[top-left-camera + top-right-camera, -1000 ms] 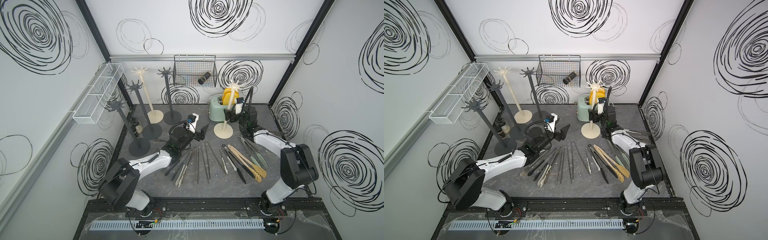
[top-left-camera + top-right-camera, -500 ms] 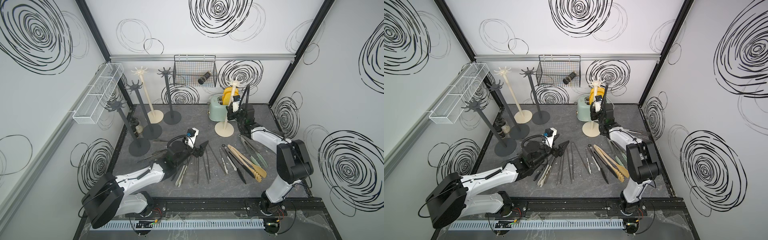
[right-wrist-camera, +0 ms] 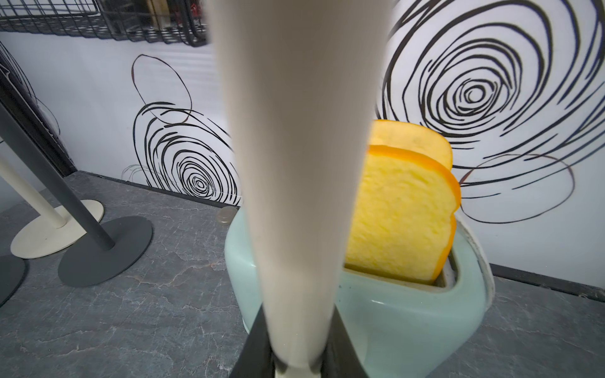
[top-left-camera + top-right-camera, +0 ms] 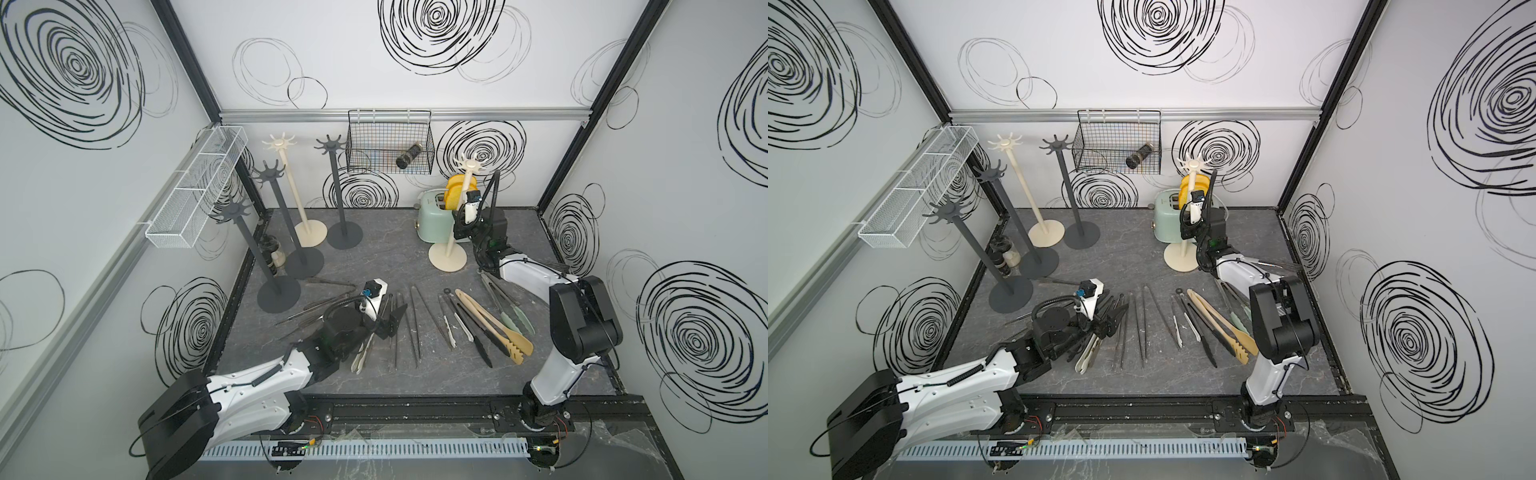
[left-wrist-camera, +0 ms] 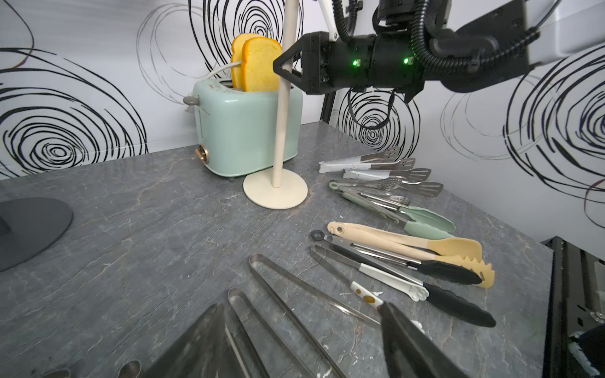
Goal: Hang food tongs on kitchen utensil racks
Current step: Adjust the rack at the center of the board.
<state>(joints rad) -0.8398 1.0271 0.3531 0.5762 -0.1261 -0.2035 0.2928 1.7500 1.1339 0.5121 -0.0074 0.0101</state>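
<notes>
Rack pole (image 5: 280, 131) beside toaster (image 5: 242, 131)
Your right gripper (image 5: 282, 68) clamps it: stiff, probably tippy, grip low. Left gripper (image 4: 395, 319) gapes empty.

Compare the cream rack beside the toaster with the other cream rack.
The cream rack by the toaster has the right gripper clamped on its pole; the other cream rack stands untouched. The gripped one stands just in front of the toaster; the other stands next to a dark grey rack. Both are cream and upright, with nothing hanging from their crowns.
</notes>
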